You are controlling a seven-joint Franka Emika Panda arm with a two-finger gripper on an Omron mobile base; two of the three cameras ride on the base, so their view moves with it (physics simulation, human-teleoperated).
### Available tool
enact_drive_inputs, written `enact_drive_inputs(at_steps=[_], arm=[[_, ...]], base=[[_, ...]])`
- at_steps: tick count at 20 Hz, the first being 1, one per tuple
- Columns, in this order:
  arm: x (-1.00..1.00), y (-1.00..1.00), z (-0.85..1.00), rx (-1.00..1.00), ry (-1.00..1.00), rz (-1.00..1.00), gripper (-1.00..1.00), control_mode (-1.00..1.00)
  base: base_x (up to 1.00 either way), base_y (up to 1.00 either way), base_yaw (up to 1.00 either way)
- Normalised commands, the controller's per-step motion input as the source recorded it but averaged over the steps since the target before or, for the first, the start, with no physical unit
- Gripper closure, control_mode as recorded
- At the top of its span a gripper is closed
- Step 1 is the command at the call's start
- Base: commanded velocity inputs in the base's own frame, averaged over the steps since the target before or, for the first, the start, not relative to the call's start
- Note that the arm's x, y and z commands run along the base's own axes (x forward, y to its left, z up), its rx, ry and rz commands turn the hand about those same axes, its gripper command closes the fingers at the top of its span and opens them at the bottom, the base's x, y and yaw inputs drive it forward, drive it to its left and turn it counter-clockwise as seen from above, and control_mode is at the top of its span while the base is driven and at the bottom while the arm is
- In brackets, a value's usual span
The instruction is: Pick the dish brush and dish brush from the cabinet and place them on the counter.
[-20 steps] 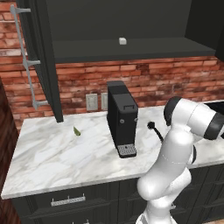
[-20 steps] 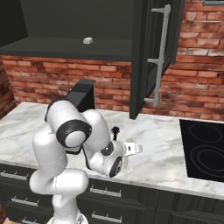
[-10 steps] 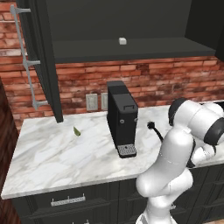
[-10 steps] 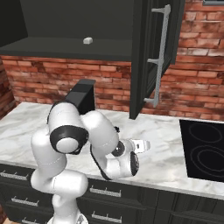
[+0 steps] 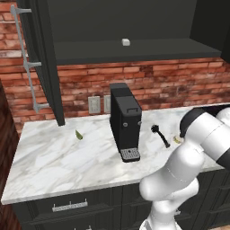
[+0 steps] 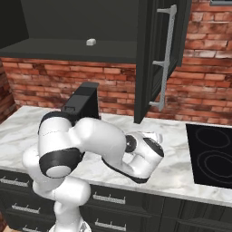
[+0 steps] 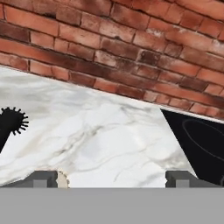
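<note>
A black dish brush (image 5: 160,134) lies on the marble counter (image 5: 67,157) just right of the coffee machine; its bristly round head (image 7: 12,122) shows at the left edge of the hand view. A small beige thing (image 5: 177,139) lies on the counter beside it, partly hidden by my arm; a beige bit (image 7: 63,179) sits against the left fingertip (image 7: 43,178). My gripper (image 7: 111,179) is low over the counter, open wide, with nothing between its fingers and facing the brick wall. I cannot tell whether the beige thing is the second brush.
A black coffee machine (image 5: 125,121) stands mid-counter. The upper cabinet is open, with a small white block (image 5: 126,42) on its shelf and its door (image 6: 156,59) swung out. A black cooktop (image 6: 212,153) lies to the right. A small green thing (image 5: 78,134) lies left.
My arm has folded and swung to the right, low over the counter, and the hand has turned towards the wall. The black brush has stayed in place.
</note>
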Motion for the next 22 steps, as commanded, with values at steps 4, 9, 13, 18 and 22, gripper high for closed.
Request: enact_drive_inputs(at_steps=[4,9,13,18,22], arm=[[-0.03,-0.13,0.99,0.04,0.0,0.0,-1.0,-1.0],[-0.13,-0.01,0.58,0.06,0.0,0.0,-1.0,-1.0],[-0.19,0.19,-0.07,0.08,-0.07,0.0,-1.0,-1.0],[-0.46,0.21,0.2,0.04,-0.01,0.0,-1.0,-1.0],[-0.63,0.03,0.54,0.03,-0.01,0.0,-1.0,-1.0]], base=[[0.0,0.0,0.0],[0.0,0.0,0.0],[0.0,0.0,0.0],[0.0,0.0,0.0],[0.0,0.0,0.0]])
